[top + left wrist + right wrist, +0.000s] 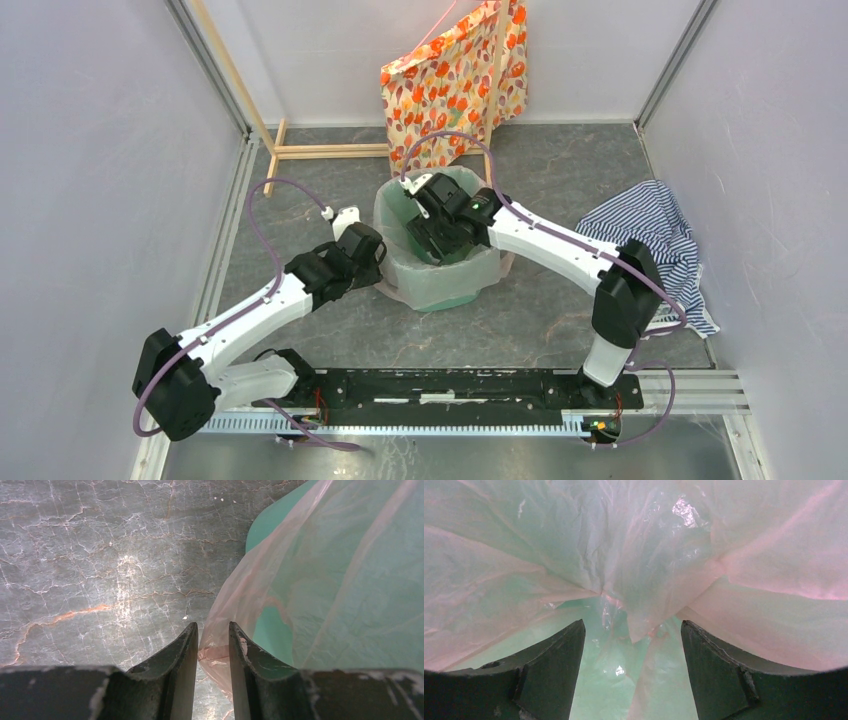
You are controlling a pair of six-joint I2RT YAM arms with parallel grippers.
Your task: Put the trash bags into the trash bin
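Your mint-green trash bin (452, 297) sits mid-table (560, 310), with the see-through pinkish trash bag (325, 580) draped over its rim. The left gripper (213, 630) is low at the bin's left outside wall, jaws nearly together with the bag's hem between them. I can't tell if it's actually pinched. The right gripper (633, 627) is down inside the bin, jaws wide apart, with film bunched just ahead.

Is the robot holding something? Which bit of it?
The left gripper has the bag's loose edge between its jaws, not clearly pinched, outside the bin. The right gripper is open inside the bin, gripping nothing.
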